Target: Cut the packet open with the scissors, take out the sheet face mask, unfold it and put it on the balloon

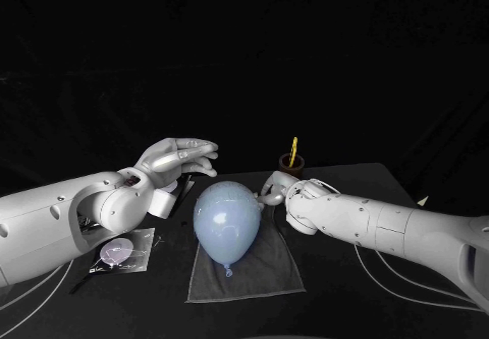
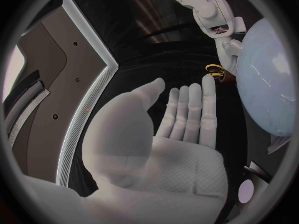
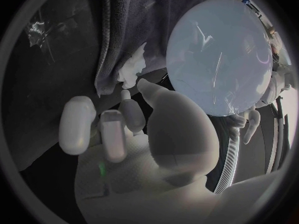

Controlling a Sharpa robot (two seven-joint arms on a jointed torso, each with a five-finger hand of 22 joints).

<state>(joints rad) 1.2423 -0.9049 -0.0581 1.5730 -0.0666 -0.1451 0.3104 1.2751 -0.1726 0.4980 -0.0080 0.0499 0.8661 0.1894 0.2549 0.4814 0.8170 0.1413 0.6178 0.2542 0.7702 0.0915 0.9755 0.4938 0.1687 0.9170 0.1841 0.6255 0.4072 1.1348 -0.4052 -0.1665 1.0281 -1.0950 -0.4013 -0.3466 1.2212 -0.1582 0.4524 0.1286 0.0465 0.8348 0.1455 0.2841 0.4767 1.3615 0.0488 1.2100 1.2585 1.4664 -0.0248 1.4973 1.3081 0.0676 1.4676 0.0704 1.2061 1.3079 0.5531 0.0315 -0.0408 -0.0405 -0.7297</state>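
Observation:
A pale blue balloon point(image 1: 226, 219) lies on a grey towel point(image 1: 249, 275) in the middle of the table. The clear packet point(image 1: 127, 251) with a pale round shape in it lies flat to the balloon's left. Yellow-handled scissors point(image 1: 293, 150) stand in a brown cup point(image 1: 292, 168) behind the balloon. My left hand point(image 1: 181, 159) hovers above the table by the balloon's far left; its palm point(image 2: 168, 149) is bare and its fingers straight. My right hand point(image 1: 273, 189) sits at the balloon's far right with curled fingers point(image 3: 115, 129). A small white crumpled thing point(image 3: 134, 64) lies at its fingertips; whether it is pinched is unclear.
The towel's edge point(image 3: 109, 59) is folded up near my right fingertips. Black table surface point(image 1: 336, 296) stretches around the towel, and white cables point(image 1: 387, 272) trail under my right arm.

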